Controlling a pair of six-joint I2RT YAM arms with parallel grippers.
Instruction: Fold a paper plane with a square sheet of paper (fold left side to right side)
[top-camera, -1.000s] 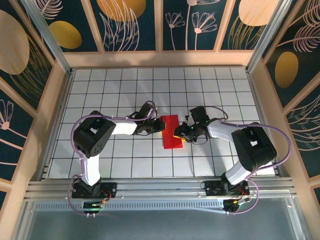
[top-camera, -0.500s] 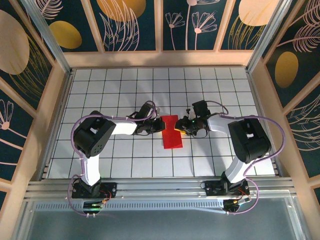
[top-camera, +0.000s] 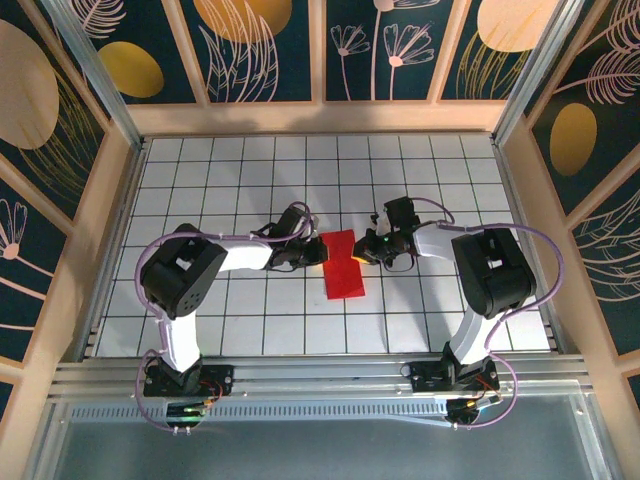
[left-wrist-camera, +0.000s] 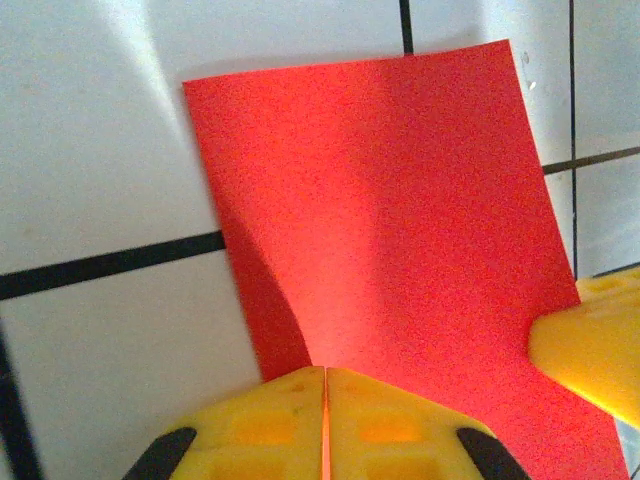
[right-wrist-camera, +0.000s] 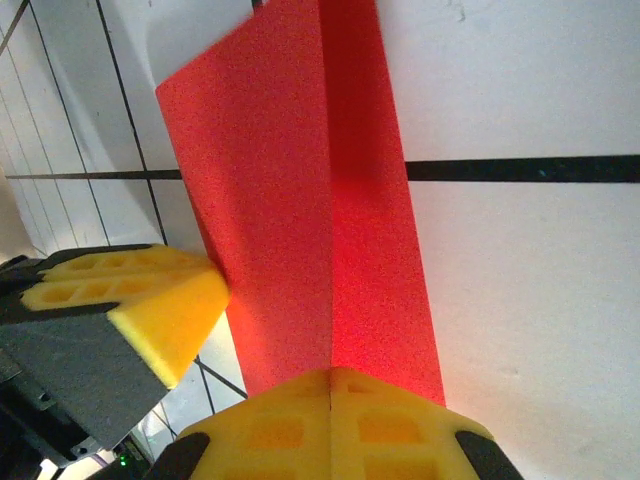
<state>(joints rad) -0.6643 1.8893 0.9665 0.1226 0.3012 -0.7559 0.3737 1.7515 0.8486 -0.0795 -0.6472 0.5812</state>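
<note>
Clenched shut on one long edge of the thin bright red square sheet of paper, the left hand is seen with its yellow pads pressed together. A sliver of red shows in the seam, and the paper curls up from the white gridded surface towards it. On the opposite long edge the right hand is likewise closed tight. The sheet runs straight into the line between its pads, so a pinch is judged there too, though less surely. The sheet is found between the two hands near the middle of the surface, as a narrow rectangle clearly longer than wide. The left-to-right fold is therefore judged to be made, with one layer not lying quite flat. No pointed nose or wing folds are seen, so most of the plane is left to be folded.
</note>
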